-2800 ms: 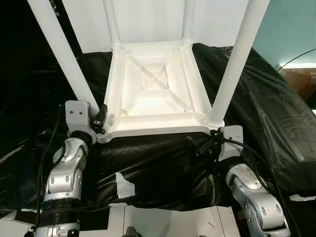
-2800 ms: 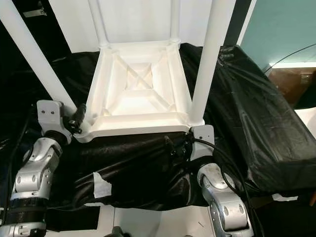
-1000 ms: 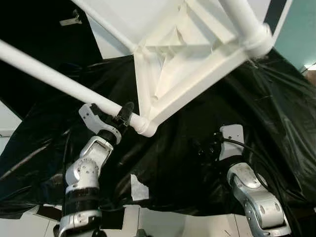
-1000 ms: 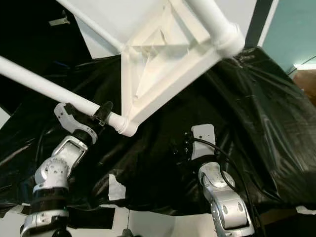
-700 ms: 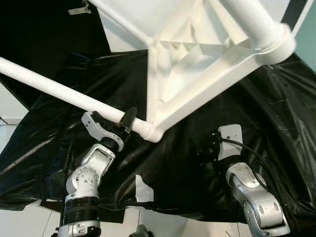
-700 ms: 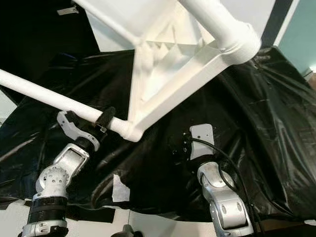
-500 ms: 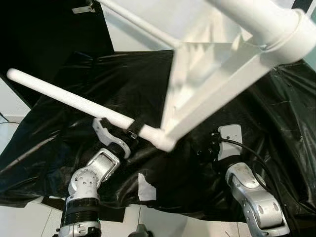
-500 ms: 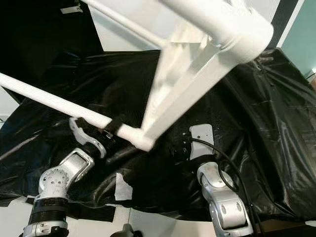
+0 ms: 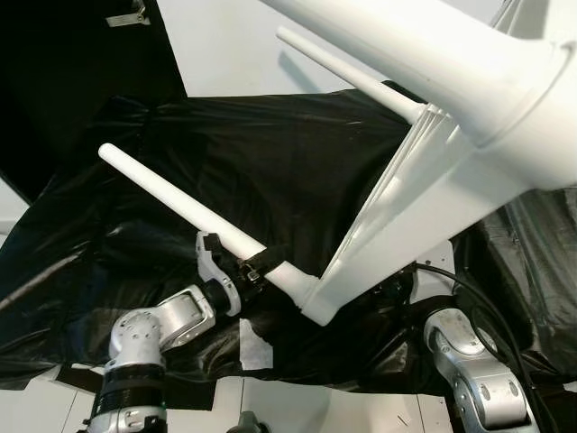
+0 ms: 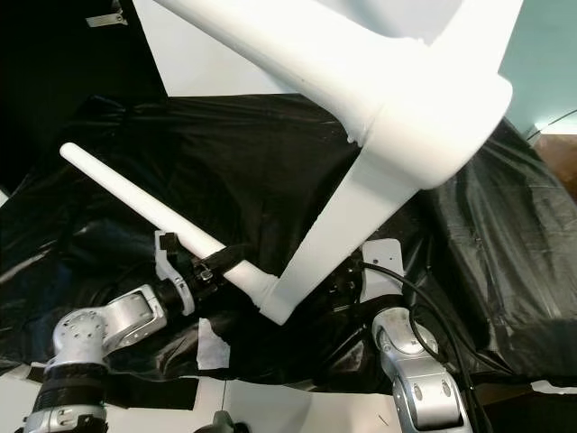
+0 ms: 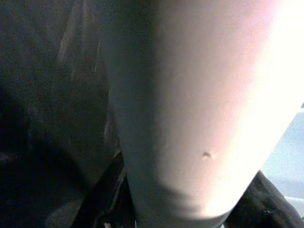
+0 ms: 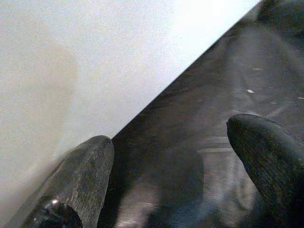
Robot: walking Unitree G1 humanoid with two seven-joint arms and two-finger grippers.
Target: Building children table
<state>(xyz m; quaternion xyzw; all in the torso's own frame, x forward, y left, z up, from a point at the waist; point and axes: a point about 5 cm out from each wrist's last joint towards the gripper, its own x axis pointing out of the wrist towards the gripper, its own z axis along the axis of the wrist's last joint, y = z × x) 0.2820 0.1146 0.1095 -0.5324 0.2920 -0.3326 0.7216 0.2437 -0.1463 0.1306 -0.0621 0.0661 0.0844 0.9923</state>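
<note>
The white children's table (image 9: 424, 207) is tipped up steeply, its lowest corner close above the black sheet. One leg (image 9: 171, 194) slants up to the left. My left gripper (image 9: 254, 267) is shut on that leg just above its base. In the left wrist view the leg (image 11: 190, 109) sits between the dark fingers (image 11: 102, 199). Another leg (image 9: 424, 63) looms close across the top. My right arm (image 9: 469, 361) stays low at the right. My right gripper (image 12: 166, 142) is open beside the table's white surface (image 12: 71, 61), with only black sheet between the fingers (image 12: 76, 185).
Crinkled black plastic sheet (image 9: 270, 144) covers the whole work surface. A strip of white tape (image 9: 255, 345) is stuck near its front edge. A white board (image 9: 243, 54) stands behind, a teal wall (image 10: 545, 72) at the right, and pale floor (image 9: 297, 406) below.
The table has swung from lying upside down to steeply tilted, its right side rising toward the camera. My left gripper carried the leg down and right. My right gripper stayed low.
</note>
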